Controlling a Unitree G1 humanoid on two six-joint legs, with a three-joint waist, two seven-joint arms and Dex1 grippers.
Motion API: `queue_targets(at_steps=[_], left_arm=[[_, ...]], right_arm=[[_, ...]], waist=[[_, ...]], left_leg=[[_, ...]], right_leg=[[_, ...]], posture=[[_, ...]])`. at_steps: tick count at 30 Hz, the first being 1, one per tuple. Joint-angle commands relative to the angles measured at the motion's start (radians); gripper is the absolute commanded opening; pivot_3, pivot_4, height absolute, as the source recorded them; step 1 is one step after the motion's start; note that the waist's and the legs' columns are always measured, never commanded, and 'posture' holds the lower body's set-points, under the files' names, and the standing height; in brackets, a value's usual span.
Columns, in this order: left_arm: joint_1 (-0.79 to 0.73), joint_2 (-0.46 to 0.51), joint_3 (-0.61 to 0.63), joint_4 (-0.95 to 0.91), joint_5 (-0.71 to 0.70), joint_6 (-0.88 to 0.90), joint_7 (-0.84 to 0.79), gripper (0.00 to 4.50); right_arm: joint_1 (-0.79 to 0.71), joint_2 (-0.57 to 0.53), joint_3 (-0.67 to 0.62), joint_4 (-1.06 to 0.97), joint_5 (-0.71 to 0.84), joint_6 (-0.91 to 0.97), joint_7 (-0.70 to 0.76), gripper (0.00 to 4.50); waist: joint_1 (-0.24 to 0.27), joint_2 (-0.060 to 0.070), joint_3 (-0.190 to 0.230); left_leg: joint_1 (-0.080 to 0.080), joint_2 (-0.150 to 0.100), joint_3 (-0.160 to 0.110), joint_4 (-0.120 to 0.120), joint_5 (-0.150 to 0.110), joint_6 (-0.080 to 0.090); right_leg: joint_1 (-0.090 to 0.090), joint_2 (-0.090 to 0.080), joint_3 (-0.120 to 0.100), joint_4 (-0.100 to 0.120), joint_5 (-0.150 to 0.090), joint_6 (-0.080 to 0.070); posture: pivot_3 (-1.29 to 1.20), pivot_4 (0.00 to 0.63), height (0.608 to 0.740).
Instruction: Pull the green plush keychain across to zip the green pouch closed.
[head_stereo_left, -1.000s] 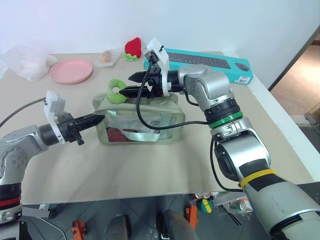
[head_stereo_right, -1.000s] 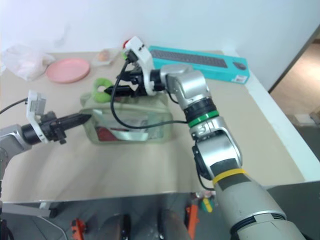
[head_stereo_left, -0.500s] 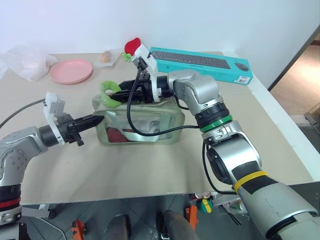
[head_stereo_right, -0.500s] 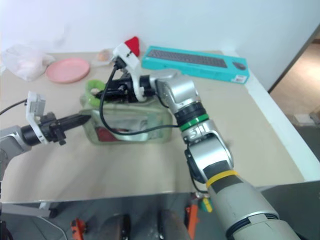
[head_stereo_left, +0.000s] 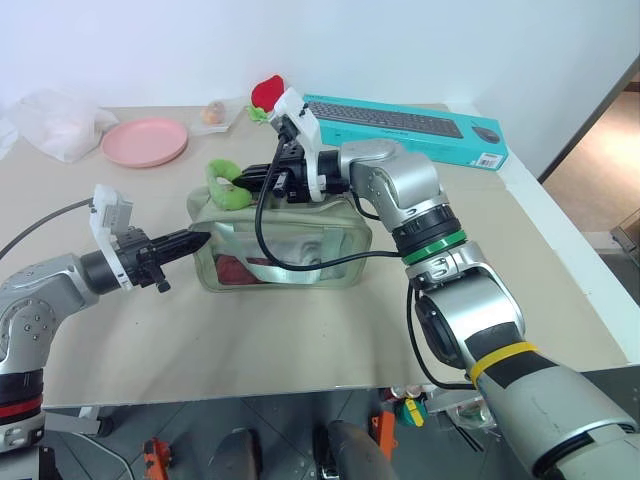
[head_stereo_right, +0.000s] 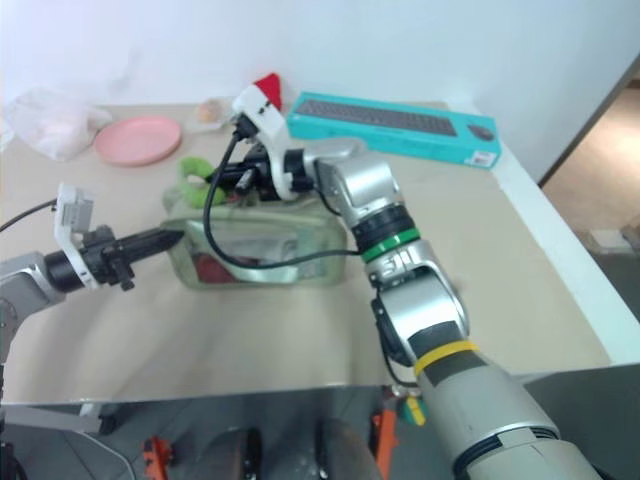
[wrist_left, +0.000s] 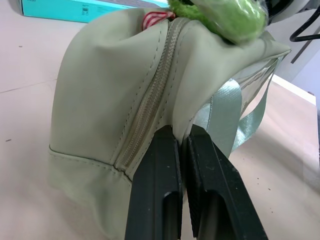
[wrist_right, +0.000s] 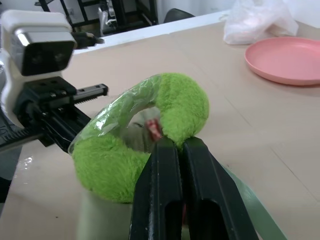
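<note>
The green pouch sits left of centre in the head views, on the beige surface, its clear side panel facing the camera and its pale strap hanging down the front. At its upper left corner rests the green plush keychain, a fuzzy lime ring lying on the pouch's top edge. The right hand reaches in from the right of the frame, level with the pouch top, and its black fingers are pressed together on the ring; in the right wrist view the two fingers meet with the plush squeezed at their tips. The left hand comes in from the lower left of the frame, and its fingers are closed on the left end of the pouch; the left wrist view has them pinching the fabric right beside the zipper, which runs up the end of the bag towards the keychain. Toward the upper left of the frame lie a pink plate and a clear plastic bag. Upper centre stands a red plush strawberry, and a teal keyboard box stretches to its right.
</note>
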Motion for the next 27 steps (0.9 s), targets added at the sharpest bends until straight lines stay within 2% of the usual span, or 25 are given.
queue_targets(at_steps=[1,5,9,14,17,21,23,25,27], left_arm=[[-0.003,0.003,0.003,-0.015,-0.004,-0.008,-0.014,0.00],[-0.004,0.003,0.000,-0.009,-0.003,-0.008,-0.017,0.00],[-0.004,-0.001,0.000,-0.012,-0.005,-0.006,-0.016,0.00],[0.005,-0.001,0.006,-0.022,-0.010,-0.001,-0.014,0.00],[0.014,0.002,0.012,-0.028,-0.016,0.004,-0.012,0.00],[0.016,0.005,0.014,-0.031,-0.019,0.008,-0.012,0.00],[0.015,0.009,0.013,-0.030,-0.020,0.008,-0.014,0.00],[0.013,0.012,0.013,-0.027,-0.023,0.009,-0.016,0.00],[0.009,0.013,0.010,-0.022,-0.021,0.007,-0.017,0.00]], right_arm=[[-0.046,-0.135,-0.092,-0.063,0.032,0.001,0.050,0.06],[0.000,-0.253,-0.111,-0.147,0.036,0.021,0.075,0.06],[0.122,-0.389,-0.109,-0.318,0.038,0.035,0.118,0.06],[0.337,-0.616,-0.063,-0.505,-0.076,-0.066,0.139,0.06],[0.369,-0.691,-0.077,-0.498,-0.131,-0.076,0.082,0.06],[0.412,-0.747,-0.063,-0.492,-0.194,-0.114,0.044,0.06],[0.444,-0.733,-0.054,-0.524,-0.192,-0.085,0.032,0.06],[0.507,-0.684,-0.015,-0.607,-0.165,-0.060,0.040,0.06],[0.592,-0.604,0.081,-0.681,-0.176,-0.053,0.030,0.06]], waist=[[0.008,0.000,0.000],[0.010,0.000,0.000],[0.011,0.000,0.000],[0.013,0.001,0.001],[0.005,0.003,0.002],[-0.002,0.003,0.002],[-0.002,0.003,0.002],[-0.001,0.003,0.002],[-0.004,0.000,0.000]], left_leg=[[0.000,-0.001,0.000,0.000,0.000,0.000],[-0.001,-0.002,0.001,0.000,-0.001,0.002],[0.000,-0.001,0.000,-0.001,-0.002,0.002],[0.000,-0.002,0.000,-0.001,-0.003,0.002],[0.002,-0.002,0.003,-0.001,-0.003,0.002],[0.003,-0.001,0.002,0.000,-0.003,0.001],[0.003,0.000,0.002,0.000,-0.003,0.001],[0.003,0.001,0.002,0.000,-0.003,0.001],[0.003,0.001,0.002,-0.001,-0.003,0.000]], right_leg=[[0.000,-0.001,0.000,0.000,0.000,0.000],[0.000,-0.002,0.001,-0.001,-0.001,0.001],[0.000,-0.001,0.000,-0.001,-0.003,0.003],[0.000,-0.001,0.000,0.000,-0.004,0.003],[0.000,-0.001,0.004,0.000,-0.005,0.004],[0.001,0.001,0.003,0.000,-0.003,0.003],[0.001,0.002,0.003,0.000,-0.004,0.003],[0.001,0.002,0.003,0.000,-0.004,0.003],[0.001,0.002,0.003,0.000,-0.004,0.003]], posture=[[0.00,0.150,0.740],[0.00,0.150,0.740],[0.00,0.150,0.740],[0.00,0.150,0.740],[0.00,0.150,0.740],[0.00,0.150,0.740],[0.00,0.150,0.740],[0.00,0.150,0.740],[0.00,0.150,0.740]])
